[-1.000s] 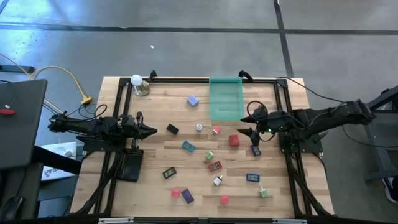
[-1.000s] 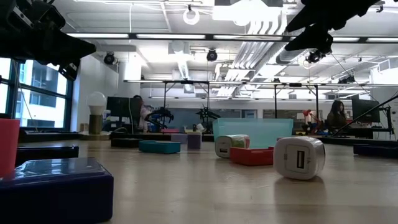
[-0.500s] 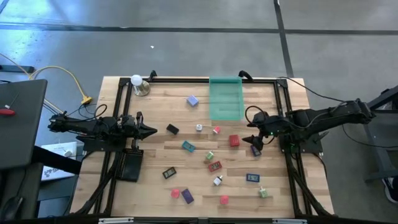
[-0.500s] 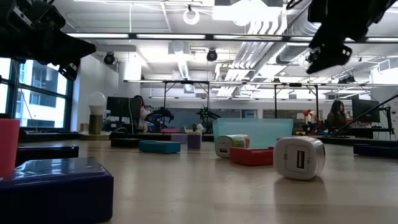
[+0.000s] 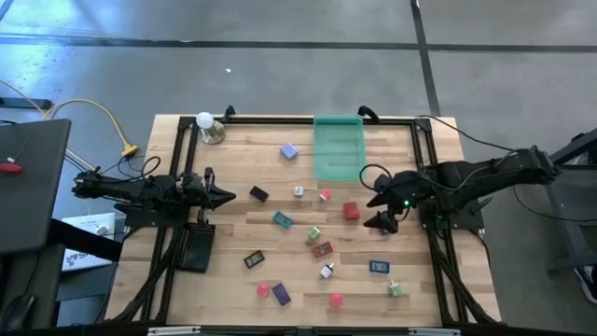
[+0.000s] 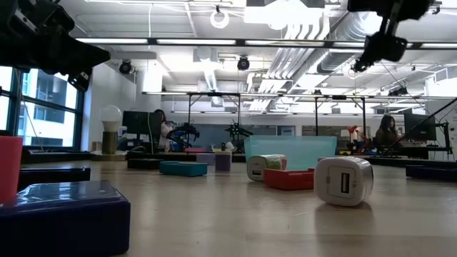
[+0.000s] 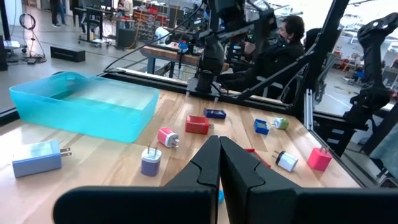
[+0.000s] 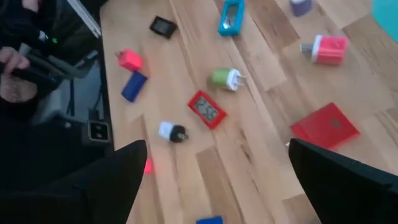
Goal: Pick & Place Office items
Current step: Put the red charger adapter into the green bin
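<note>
The right gripper [image 5: 377, 209] is hanging wide open and empty above the wood, evidently lining up a pick. Just beside its fingertips is lying the red flat piece [image 8: 324, 126]; farther out the office items [image 5: 322, 248] are scattered loose. Beyond them the left gripper [image 5: 228, 197] is waiting, pinched together, holding nothing.
</note>
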`<action>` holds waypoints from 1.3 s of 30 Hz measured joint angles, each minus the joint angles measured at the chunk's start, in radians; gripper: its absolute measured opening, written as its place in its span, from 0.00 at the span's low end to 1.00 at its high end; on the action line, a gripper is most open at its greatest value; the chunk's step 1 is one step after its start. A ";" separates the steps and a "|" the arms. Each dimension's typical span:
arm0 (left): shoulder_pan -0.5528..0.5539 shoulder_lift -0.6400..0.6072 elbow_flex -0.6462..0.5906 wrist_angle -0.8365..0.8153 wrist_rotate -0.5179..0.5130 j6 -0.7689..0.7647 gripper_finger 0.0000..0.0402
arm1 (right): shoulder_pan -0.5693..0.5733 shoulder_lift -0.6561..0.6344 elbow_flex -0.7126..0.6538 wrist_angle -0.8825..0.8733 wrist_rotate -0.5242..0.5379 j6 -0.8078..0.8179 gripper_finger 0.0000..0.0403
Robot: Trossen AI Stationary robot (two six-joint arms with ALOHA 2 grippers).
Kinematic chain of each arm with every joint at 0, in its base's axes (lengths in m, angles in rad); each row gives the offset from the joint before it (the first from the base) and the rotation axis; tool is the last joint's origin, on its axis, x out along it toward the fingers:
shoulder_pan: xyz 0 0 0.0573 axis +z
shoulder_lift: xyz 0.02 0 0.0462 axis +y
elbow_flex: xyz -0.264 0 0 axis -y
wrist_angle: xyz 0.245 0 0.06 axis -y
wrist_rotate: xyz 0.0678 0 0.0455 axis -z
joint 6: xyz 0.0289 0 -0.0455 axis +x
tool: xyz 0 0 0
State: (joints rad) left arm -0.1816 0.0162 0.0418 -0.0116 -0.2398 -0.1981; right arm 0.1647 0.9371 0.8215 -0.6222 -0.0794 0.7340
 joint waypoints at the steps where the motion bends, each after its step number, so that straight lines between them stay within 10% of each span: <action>1: 0.000 0.000 0.000 -0.002 0.000 0.004 0.00 | 0.000 0.021 0.030 -0.018 -0.001 0.012 0.95; 11: 0.000 0.000 0.000 -0.008 0.000 0.007 0.00 | -0.009 0.326 0.288 -0.361 0.063 0.184 0.95; 39: 0.004 0.000 -0.002 0.015 -0.002 0.105 0.00 | -0.245 0.804 0.315 -0.313 0.027 0.088 0.95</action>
State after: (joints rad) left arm -0.1776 0.0162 0.0402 0.0038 -0.2413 -0.0929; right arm -0.0803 1.7414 1.1370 -0.9351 -0.0529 0.8223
